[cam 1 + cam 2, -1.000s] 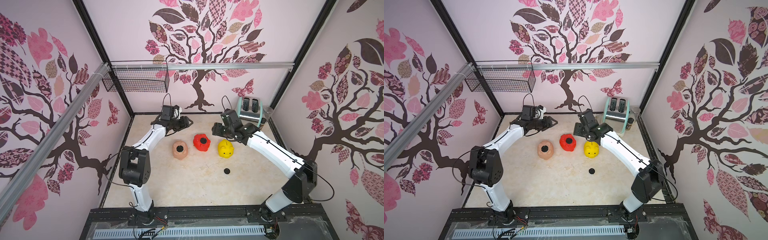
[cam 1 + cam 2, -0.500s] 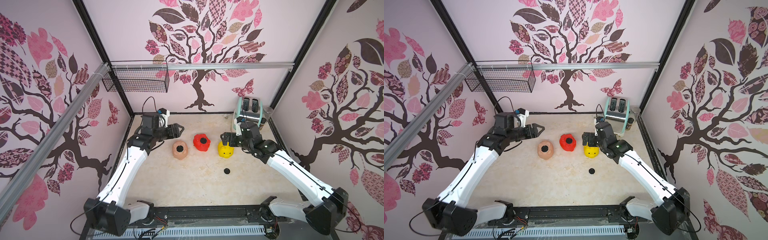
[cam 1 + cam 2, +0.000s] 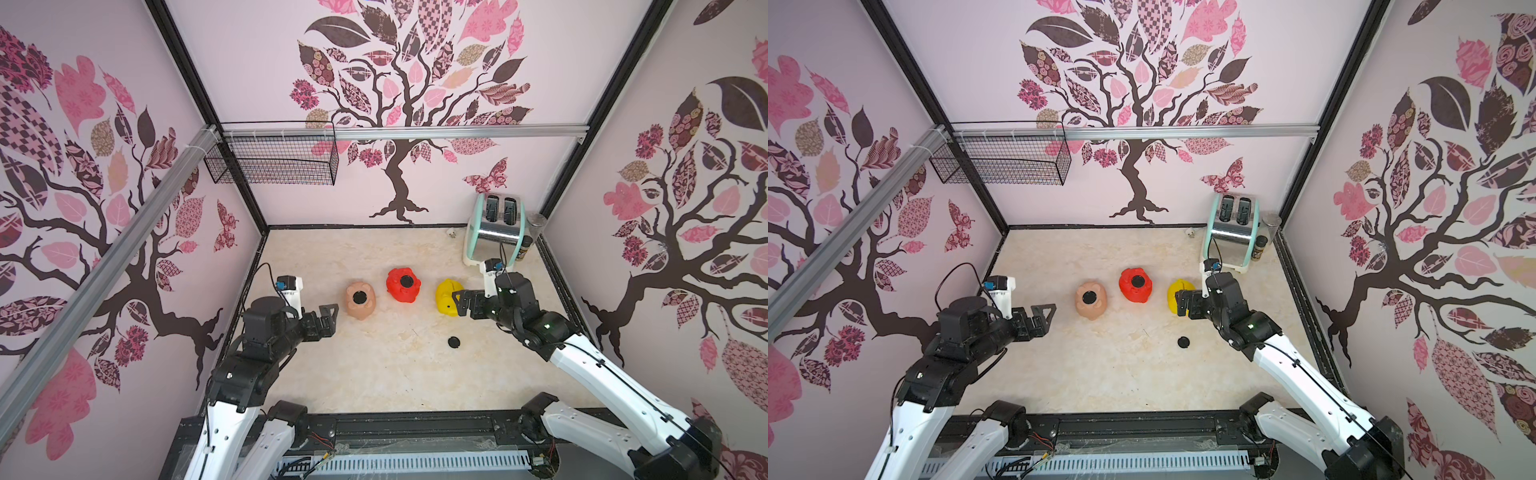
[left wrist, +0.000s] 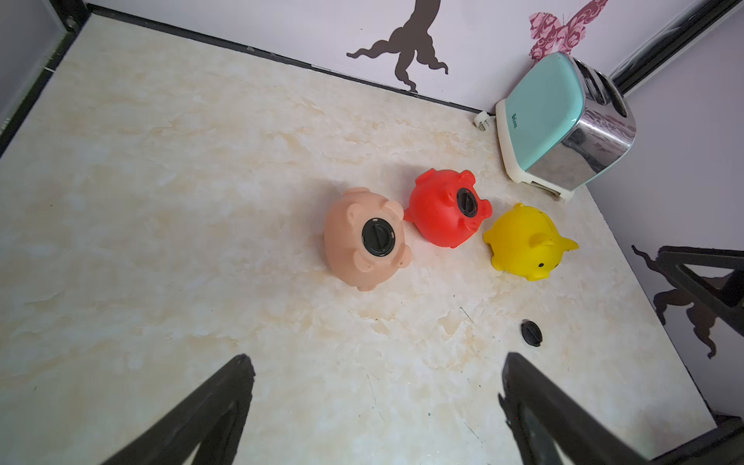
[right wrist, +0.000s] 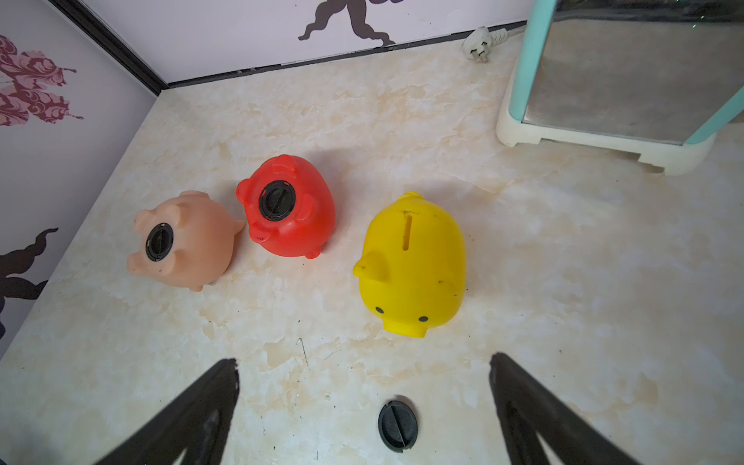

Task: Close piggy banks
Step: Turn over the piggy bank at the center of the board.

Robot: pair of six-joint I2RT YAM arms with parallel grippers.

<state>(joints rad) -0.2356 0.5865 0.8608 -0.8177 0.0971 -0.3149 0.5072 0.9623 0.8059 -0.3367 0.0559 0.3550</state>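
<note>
The left gripper (image 4: 376,364) gapes wide and empty near the left edge of the bench (image 3: 374,374); the right gripper (image 5: 362,362), equally wide and empty, hangs near the yellow pig (image 5: 410,261), upright mid-bench. Beside it the red pig (image 4: 443,209) and peach-pink pig (image 4: 364,237) lie belly-up, plugged; a loose black plug (image 5: 396,424) lies nearer the front edge

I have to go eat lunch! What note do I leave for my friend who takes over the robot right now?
Grippers: left gripper open, empty, off to the side of the peach pig; right gripper open, empty, near the yellow pig.
Done, it seems: peach pig and red pig lie belly-up, each with a black plug in its hole.
Yellow pig stands upright, slot on top, belly hidden. A loose plug lies on the table by it.
Left: probably flip the yellow pig and press that plug in.
</note>
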